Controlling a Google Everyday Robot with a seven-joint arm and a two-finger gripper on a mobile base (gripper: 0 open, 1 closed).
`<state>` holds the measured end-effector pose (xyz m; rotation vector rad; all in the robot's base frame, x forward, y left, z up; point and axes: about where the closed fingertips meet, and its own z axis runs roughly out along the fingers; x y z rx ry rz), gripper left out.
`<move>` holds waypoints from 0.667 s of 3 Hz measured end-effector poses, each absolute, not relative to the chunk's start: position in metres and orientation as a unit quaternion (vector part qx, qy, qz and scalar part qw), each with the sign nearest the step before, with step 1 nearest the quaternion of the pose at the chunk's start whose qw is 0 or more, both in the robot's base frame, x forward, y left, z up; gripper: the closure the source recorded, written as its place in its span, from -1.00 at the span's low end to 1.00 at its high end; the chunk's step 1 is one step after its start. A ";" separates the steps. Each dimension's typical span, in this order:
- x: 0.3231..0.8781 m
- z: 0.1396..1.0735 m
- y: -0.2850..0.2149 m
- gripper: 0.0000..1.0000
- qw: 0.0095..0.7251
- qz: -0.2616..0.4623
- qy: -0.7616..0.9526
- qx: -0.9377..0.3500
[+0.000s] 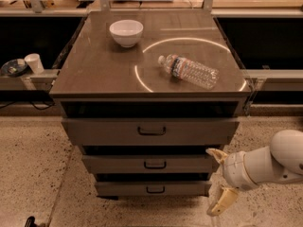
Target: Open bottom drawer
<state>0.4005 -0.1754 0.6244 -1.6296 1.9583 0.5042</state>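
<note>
A grey-brown cabinet has three drawers. The bottom drawer is the shallowest one, lowest near the floor, with a small dark bracket handle at its centre. It looks shut. My gripper is at the lower right, on a white arm, just to the right of the middle and bottom drawers. Its two cream fingers are spread apart, one up by the middle drawer's right end, the other lower, near the floor. It holds nothing.
The top drawer and middle drawer sit above. On the cabinet top are a white bowl and a plastic water bottle lying on its side. A white cup stands on the left ledge. Speckled floor surrounds the cabinet.
</note>
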 end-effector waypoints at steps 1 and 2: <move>0.398 0.604 -0.170 -1.00 0.235 0.151 0.736 -0.617; 0.384 0.526 -0.163 -1.00 0.172 0.094 0.735 -0.649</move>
